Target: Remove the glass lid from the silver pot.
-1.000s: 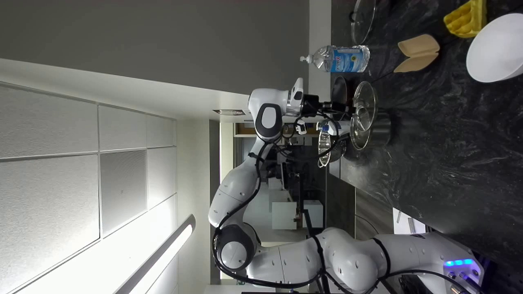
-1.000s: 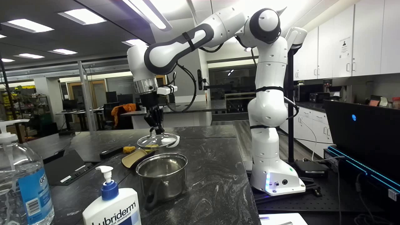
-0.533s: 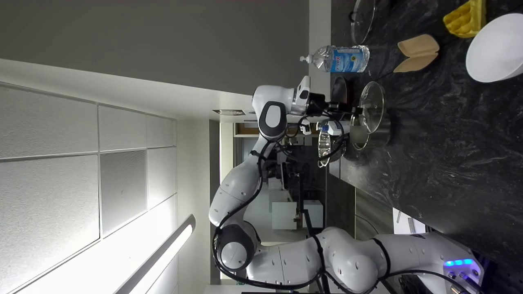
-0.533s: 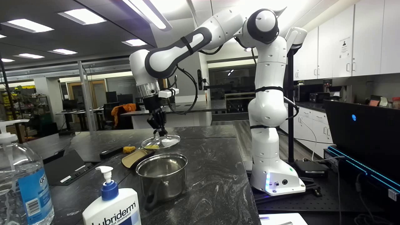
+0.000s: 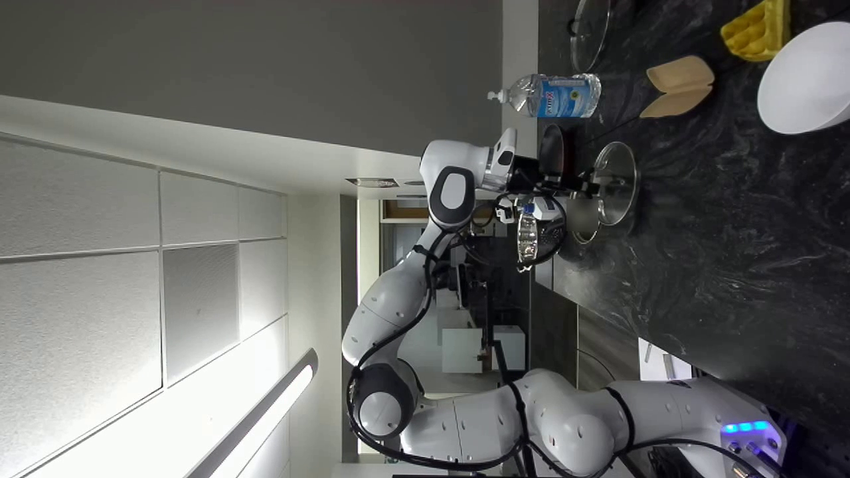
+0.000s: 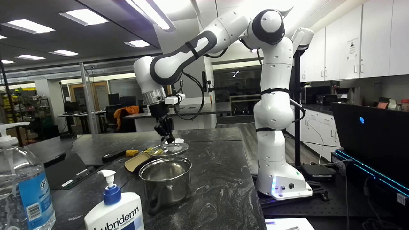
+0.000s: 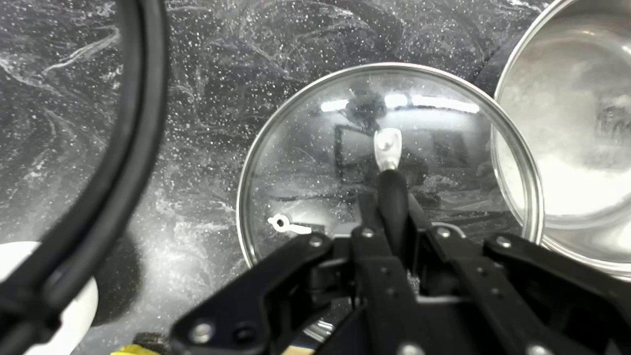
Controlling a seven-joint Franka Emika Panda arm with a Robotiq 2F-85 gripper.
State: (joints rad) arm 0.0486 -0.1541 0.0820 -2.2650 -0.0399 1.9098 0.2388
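Leaning over the marbled desk (image 6: 220,172) with the arm (image 6: 276,75). Seeing into the uncovered pot (image 6: 169,191) on the desk. Holding the lid (image 7: 340,167) just beside the pot, seemingly tilted, overlapping it by an edge in the wrist view; not touching the desk. Apparently nearing the end of the removal, with the lid already off and only the setting-down pending. Probably calling next for lowering the lid level onto the desk, then letting go. Clamping the lid's dark handle (image 7: 393,195) between the fingers (image 7: 367,251). Reading only “ge” on the blue label (image 6: 33,195) of the clear bottle (image 6: 19,169); reading “Lubriderm” on the white bottle (image 6: 118,207), then “developed” in smaller print.
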